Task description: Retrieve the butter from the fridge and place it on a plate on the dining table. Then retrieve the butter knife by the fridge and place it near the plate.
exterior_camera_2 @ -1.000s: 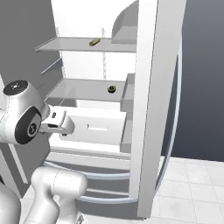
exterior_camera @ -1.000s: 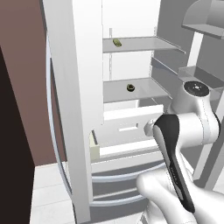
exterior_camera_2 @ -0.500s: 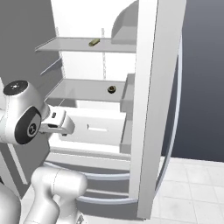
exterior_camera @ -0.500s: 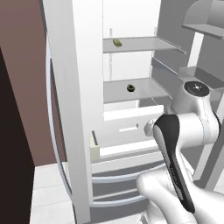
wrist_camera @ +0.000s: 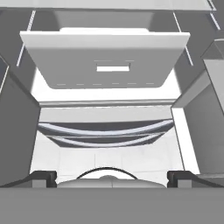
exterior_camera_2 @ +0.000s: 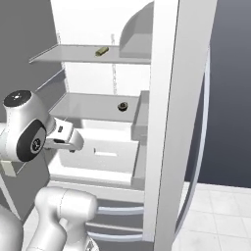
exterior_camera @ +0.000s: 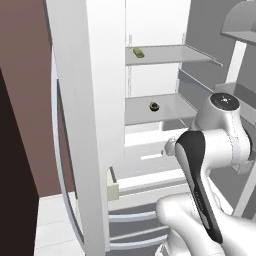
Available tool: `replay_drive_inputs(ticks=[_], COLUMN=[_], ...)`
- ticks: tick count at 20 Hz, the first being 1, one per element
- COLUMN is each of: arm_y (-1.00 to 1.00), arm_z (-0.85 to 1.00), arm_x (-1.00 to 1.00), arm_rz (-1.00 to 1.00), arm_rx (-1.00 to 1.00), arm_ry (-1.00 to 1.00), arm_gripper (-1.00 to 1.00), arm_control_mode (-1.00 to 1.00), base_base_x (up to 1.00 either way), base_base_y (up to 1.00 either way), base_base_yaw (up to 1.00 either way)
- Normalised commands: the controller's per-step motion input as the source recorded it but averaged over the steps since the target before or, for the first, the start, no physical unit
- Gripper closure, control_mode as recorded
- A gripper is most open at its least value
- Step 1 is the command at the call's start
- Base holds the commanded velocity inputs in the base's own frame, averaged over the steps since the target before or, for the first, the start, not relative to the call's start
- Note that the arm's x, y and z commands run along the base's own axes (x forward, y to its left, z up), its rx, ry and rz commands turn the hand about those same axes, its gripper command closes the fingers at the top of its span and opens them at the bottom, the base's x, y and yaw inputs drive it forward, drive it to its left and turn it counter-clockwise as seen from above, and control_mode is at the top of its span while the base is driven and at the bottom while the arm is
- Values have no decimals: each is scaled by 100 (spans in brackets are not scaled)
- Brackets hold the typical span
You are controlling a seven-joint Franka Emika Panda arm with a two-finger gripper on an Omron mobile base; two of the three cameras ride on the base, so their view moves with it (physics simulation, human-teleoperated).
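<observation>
The fridge [exterior_camera: 85, 125] stands with both upper doors swung open. The butter [exterior_camera: 138, 53], a small pale yellow stick, lies on the upper shelf [exterior_camera_2: 102, 50]. My gripper [exterior_camera_2: 72, 145] hovers in front of the fridge [exterior_camera_2: 166, 122], low and centred before the shelves, well below the butter. In the hand view its fingertips [wrist_camera: 43, 177] stand wide apart, so my gripper [wrist_camera: 112, 178] is open and holds nothing. It faces the white inner drawer [wrist_camera: 105, 61] and the curved handles of the bottom drawers. The plate, the dining table and the butter knife are out of view.
A small dark round object [exterior_camera: 154, 106] sits on the lower shelf [exterior_camera_2: 122, 106]. The open doors flank the arm on both sides. A dark wall panel [exterior_camera: 15, 190] is on the left, and pale floor tiles [exterior_camera_2: 215, 215] lie at the right.
</observation>
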Motion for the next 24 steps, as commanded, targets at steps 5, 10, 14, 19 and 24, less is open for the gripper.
replay_drive_inputs(ticks=[5,10,14,19,24], arm_y=[0,0,0,0,0], arm_z=[0,0,0,0,0], arm_x=[0,0,0,0,0], arm_rz=[0,0,0,0,0], arm_rx=[0,0,0,0,0], arm_ry=[0,0,0,0,0], arm_gripper=[-100,-100,-100,-100,-100], arm_control_mode=[100,100,100,100,100], base_base_x=[49,53,62,67,54], base_base_y=[0,0,0,0,0], base_base_yaw=[0,0,0,0,0])
